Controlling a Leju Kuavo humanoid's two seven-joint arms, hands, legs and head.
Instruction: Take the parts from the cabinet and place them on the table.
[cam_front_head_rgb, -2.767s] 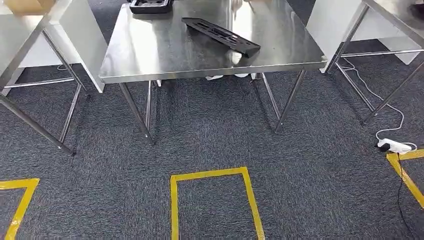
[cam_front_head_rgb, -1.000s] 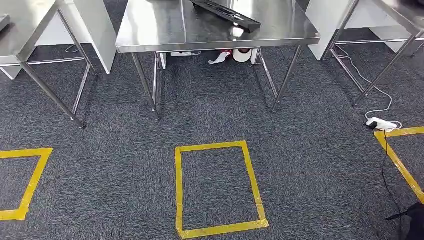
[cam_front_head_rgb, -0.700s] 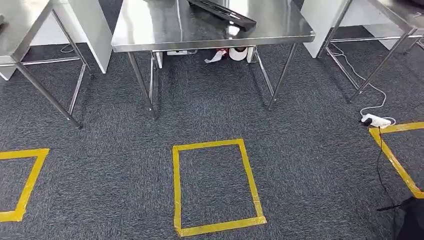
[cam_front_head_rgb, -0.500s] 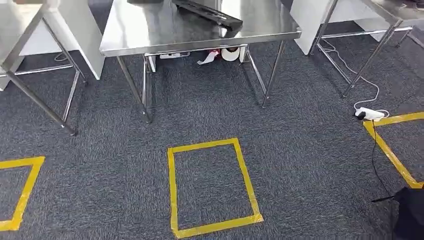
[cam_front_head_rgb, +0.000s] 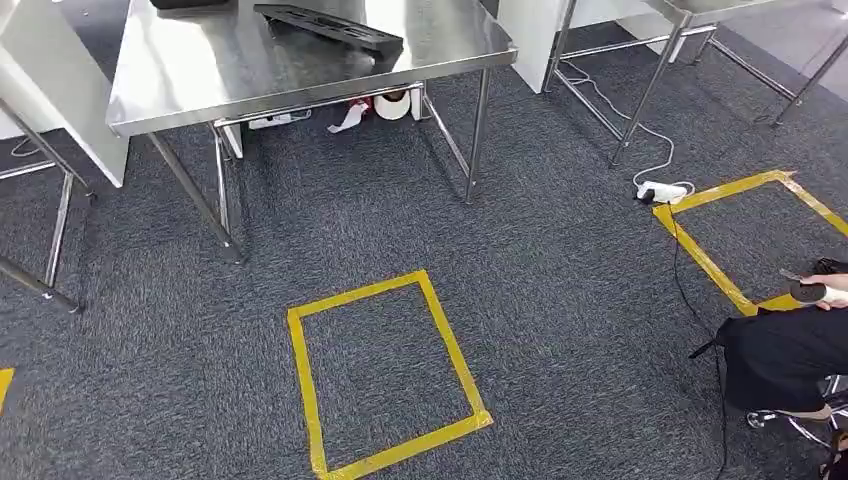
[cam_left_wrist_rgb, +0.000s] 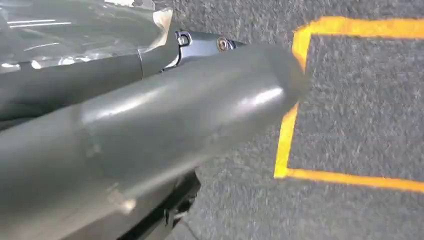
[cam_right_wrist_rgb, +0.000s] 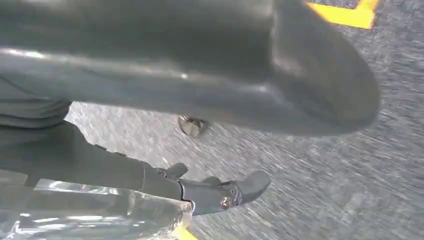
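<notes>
A long black slotted part (cam_front_head_rgb: 330, 27) lies flat on the steel table (cam_front_head_rgb: 200, 80) at the far side of the head view, with the edge of a second black part (cam_front_head_rgb: 190, 3) behind it. My left hand (cam_left_wrist_rgb: 150, 125) hangs over the grey carpet beside a yellow tape line, its thick thumb and dark fingers (cam_left_wrist_rgb: 200, 45) stretched out with nothing in them. My right hand (cam_right_wrist_rgb: 200, 100) also hangs above the carpet, its fingers (cam_right_wrist_rgb: 220, 192) apart and holding nothing.
A yellow tape rectangle (cam_front_head_rgb: 385, 375) marks the carpet in front of me. A white power strip (cam_front_head_rgb: 665, 190) and cable lie by another tape square at the right. A person in dark clothing (cam_front_head_rgb: 785, 355) sits at the right edge. More steel tables flank the middle one.
The camera has backed away and turned right: the table has slid to the upper left of the picture, and a seated person has come into view at the right edge.
</notes>
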